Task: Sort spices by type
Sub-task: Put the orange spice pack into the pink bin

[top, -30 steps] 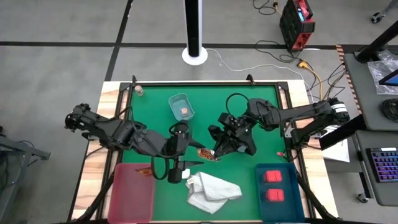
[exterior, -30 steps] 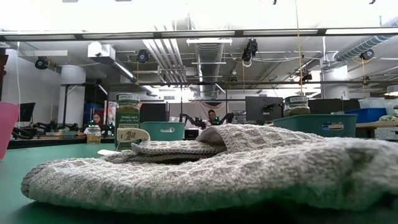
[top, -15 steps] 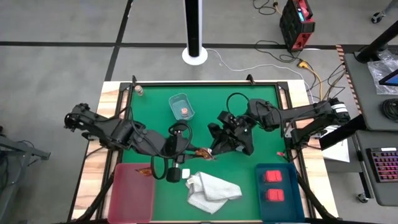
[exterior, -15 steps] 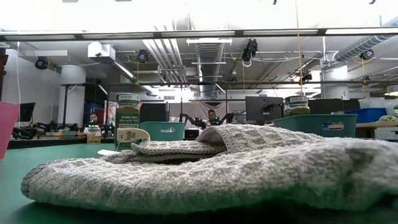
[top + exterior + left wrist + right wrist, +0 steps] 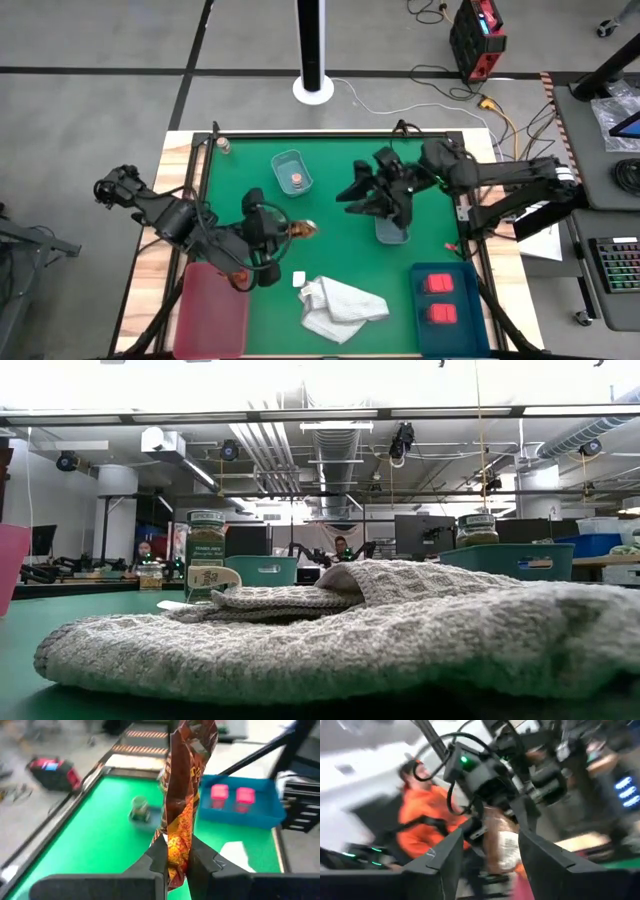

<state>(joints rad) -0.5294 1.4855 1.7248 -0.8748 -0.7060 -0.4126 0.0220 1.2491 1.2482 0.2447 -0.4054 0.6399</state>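
- Green matting covers the bench [image 5: 330, 180] in the high view. The left gripper [image 5: 292, 231] is near the middle, clamped on a red-orange and brown packet [image 5: 303, 229]. The right gripper [image 5: 352, 193] is above the right half of the mat, over a small tray [image 5: 391, 232]. A small clear tray [image 5: 290, 170] by the far edge holds a pinkish-topped jar [image 5: 296, 179]. Two red blocks [image 5: 437, 298] lie in the blue tray [image 5: 448, 345] at the near right corner, a pink tray [image 5: 213, 315] sits at the near left corner, and a white cloth [image 5: 342, 307] lies between them.
- Low view: the cloth [image 5: 330, 635] fills the foreground; a greenish jar [image 5: 205, 555] stands behind it, another [image 5: 477, 529] farther right.
- Left wrist view: the two fingers [image 5: 159, 857] pinch the packet [image 5: 183, 795] upright.
- Right wrist view: the fingers [image 5: 442, 855] stand apart, holding nothing; the left arm with the packet [image 5: 502, 837] shows beyond them.
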